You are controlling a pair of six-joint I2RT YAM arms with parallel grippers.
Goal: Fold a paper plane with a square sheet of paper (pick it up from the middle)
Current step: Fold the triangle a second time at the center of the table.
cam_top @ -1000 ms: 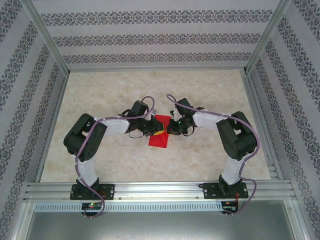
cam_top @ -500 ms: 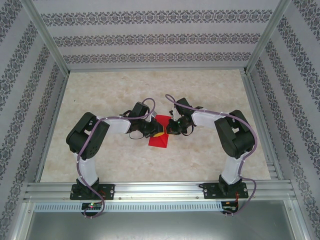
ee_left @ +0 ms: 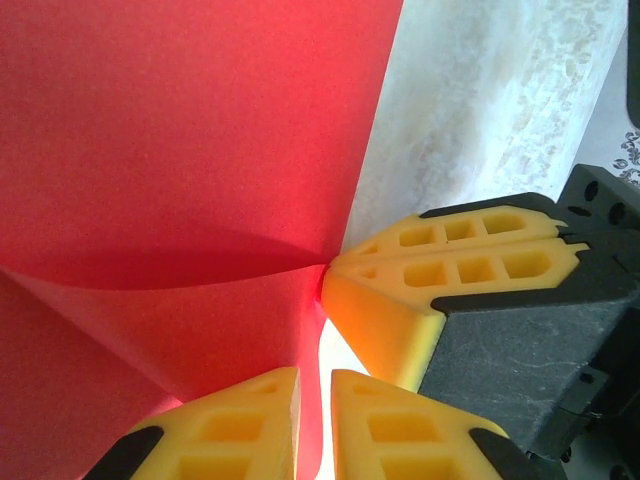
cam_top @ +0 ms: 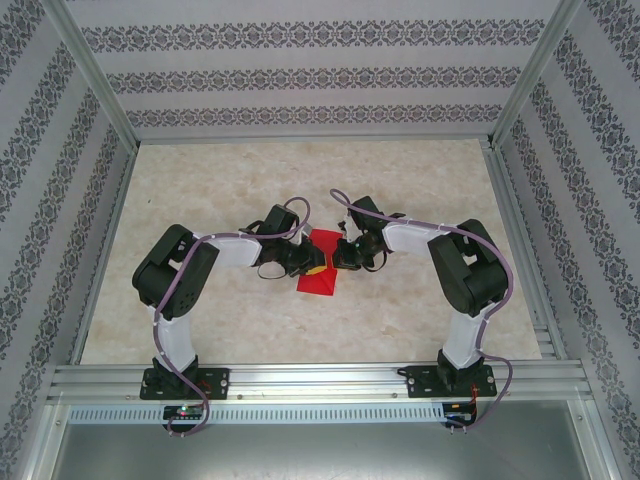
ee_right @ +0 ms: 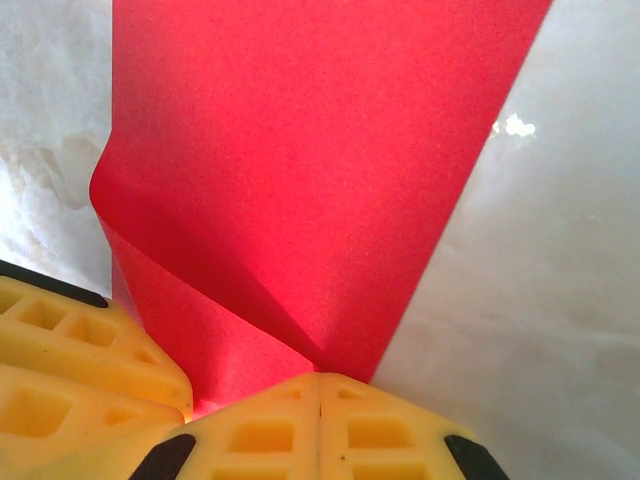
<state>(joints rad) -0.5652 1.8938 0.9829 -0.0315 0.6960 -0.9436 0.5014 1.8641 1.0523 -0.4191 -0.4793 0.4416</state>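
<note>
So, what's shifted over the last second: the right arm (cam_top: 468,272) has slid in a bit toward the middle, and the left arm (cam_top: 175,275) has nudged its elbow inward too. The red sheet (cam_top: 318,283) looks to be in the same spot.

Biggest first. The table (cam_top: 200,200) is pale and marble-look. Both arms bend in from the near edge so their wrists meet over its centre. We reckon that's on purpose: two claws working one small piece of paper from opposite sides, one to steady it and one to shape it.

The red sheet sits mid-table right between the wrists and looks folded at least once. From above, its long axis runs from the bases' side toward the far wall, leaning slightly right at the far end. The near end looks wider and the far end narrower, but we wouldn't call either one a nose yet.

The right gripper (ee_right: 320,395) is squeezed together on the sheet's edge, right where a soft crease (ee_left: 200,265) runs out. The left gripper (ee_left: 315,400) has the sheet beneath the thin slit between its pads. It's not biting, just sitting loosely over it. The paper bows up off the table here, so our guess is this fold isn't pressed flat yet.
</note>
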